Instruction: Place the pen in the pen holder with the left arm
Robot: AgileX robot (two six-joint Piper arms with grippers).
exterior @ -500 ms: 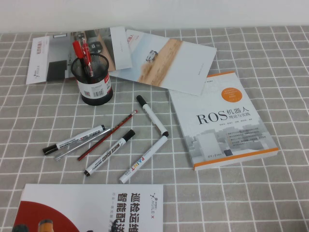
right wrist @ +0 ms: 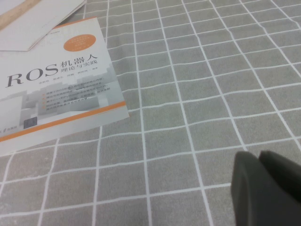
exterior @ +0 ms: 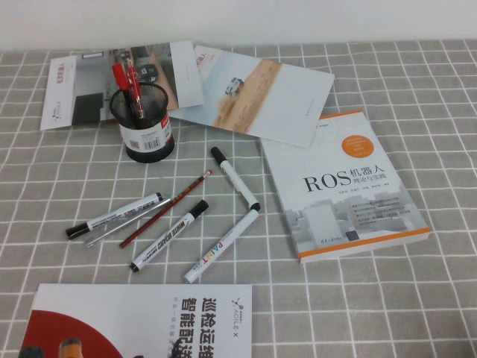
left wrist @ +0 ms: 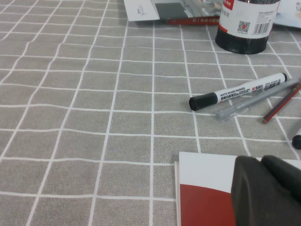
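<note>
The pen, a white marker with small dark print and a black cap, lies flat on the grey checked cloth to the left of the other markers. It also shows in the left wrist view as the pen. The pen holder, a black mesh cup with a barcode label, stands upright behind it with red pens inside; its base shows in the left wrist view. My left gripper is shut and empty, above a red-and-white booklet, well short of the pen. My right gripper is shut over bare cloth. Little of either arm appears in the high view.
Beside the pen lie a grey pen, a red pencil, a bold-printed whiteboard marker, a PAINT marker and another white marker. A ROS book lies right, brochures behind, a booklet in front.
</note>
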